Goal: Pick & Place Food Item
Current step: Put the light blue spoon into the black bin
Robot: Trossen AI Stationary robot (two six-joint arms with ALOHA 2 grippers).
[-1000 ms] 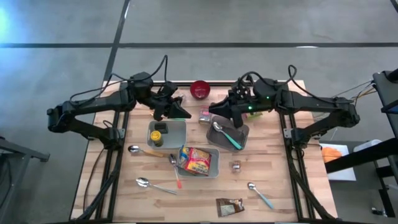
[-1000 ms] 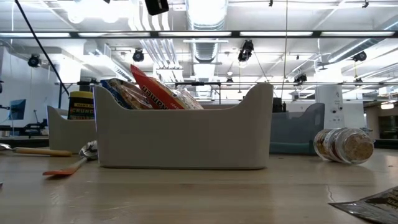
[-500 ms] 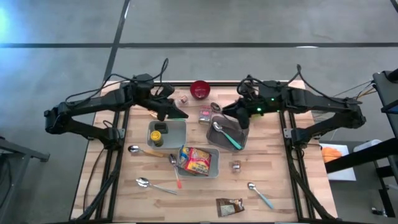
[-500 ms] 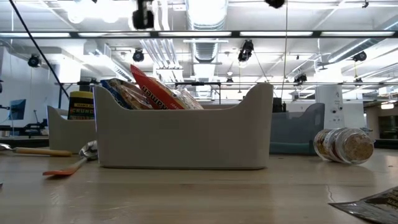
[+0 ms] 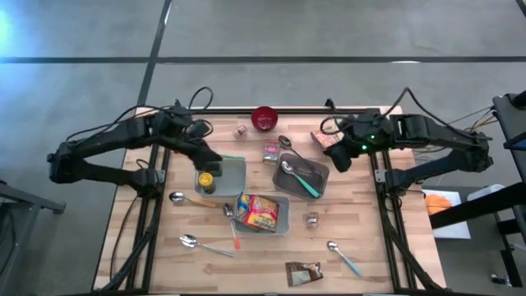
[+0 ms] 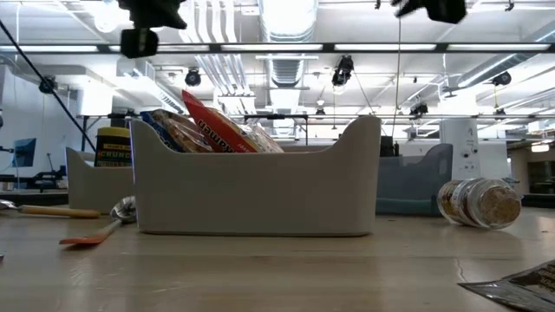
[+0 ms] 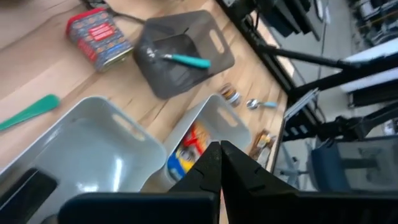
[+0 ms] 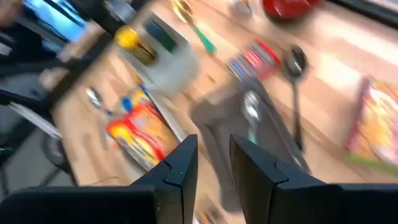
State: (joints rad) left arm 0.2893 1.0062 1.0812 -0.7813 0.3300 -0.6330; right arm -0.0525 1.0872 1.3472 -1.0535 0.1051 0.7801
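Food packet (image 5: 324, 138), pink and flat, lies on the wooden table (image 5: 370, 247) at the far right, just beside the right gripper (image 5: 335, 155), which hangs over the table next to the dark grey bin (image 5: 316, 174). That gripper's fingers (image 8: 180, 165) stand a little apart with nothing between them. The dark bin holds a teal-handled spoon (image 5: 299, 178). Left of it, a light grey bin (image 5: 234, 171) carries a yellow-capped jar (image 5: 207, 178), and the left gripper (image 5: 215, 158) hovers at its far left corner with its fingers (image 7: 208, 167) pressed together, empty. Nearer the front, another light bin (image 5: 282, 215) holds a red and yellow snack bag (image 5: 258, 211). A red bowl (image 5: 264, 117) sits at the far edge, a small striped tin (image 5: 270, 152) between it and the dark bin. A small glass jar (image 5: 312, 219) lies on its side right of the snack bin.
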